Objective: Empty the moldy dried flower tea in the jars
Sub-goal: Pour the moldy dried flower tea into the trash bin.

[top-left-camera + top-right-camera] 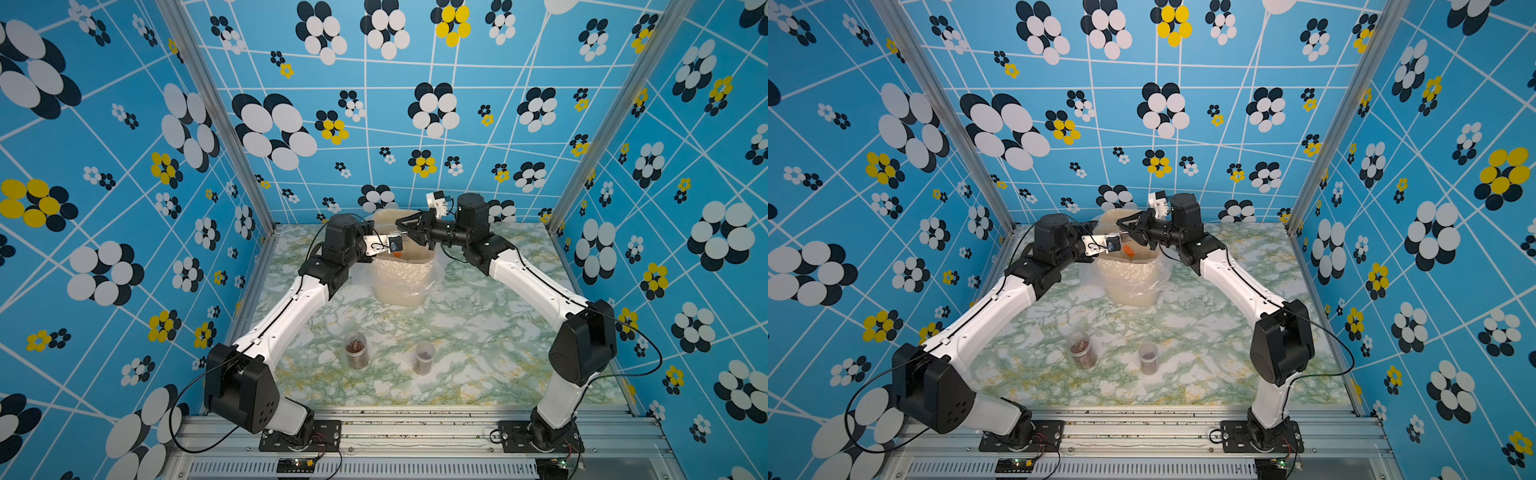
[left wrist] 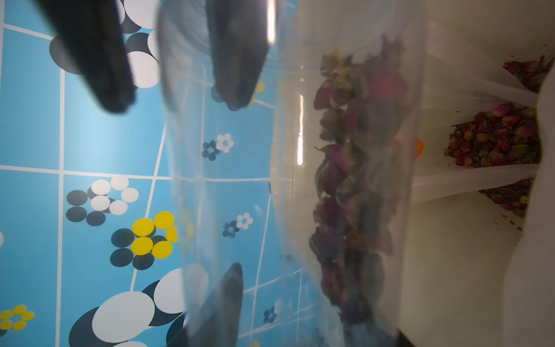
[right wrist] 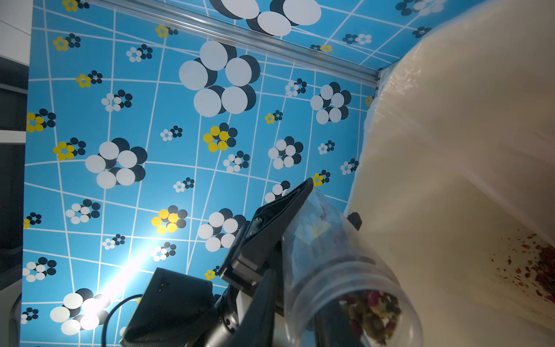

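My left gripper (image 3: 332, 199) is shut on a clear lidless jar (image 2: 300, 180), tipped on its side over the cream bin (image 1: 399, 286) at the back. Dried flower tea (image 2: 345, 168) lies along the jar's lower side and reaches the lower part of its mouth (image 3: 372, 312). My right gripper (image 1: 405, 230) is at that mouth. One of its fingers (image 2: 96, 75) is outside the jar wall and one (image 2: 237, 66) shows through it, a narrow gap between them; contact is unclear. Two more jars (image 1: 356, 349) (image 1: 424, 357) with tea stand upright near the front.
The plastic-lined bin holds a heap of tea (image 2: 495, 141) and one orange piece (image 1: 1128, 250). Both arms reach in from the front corners and meet over the bin. Patterned walls close the left, right and back of the marbled table (image 1: 478, 374).
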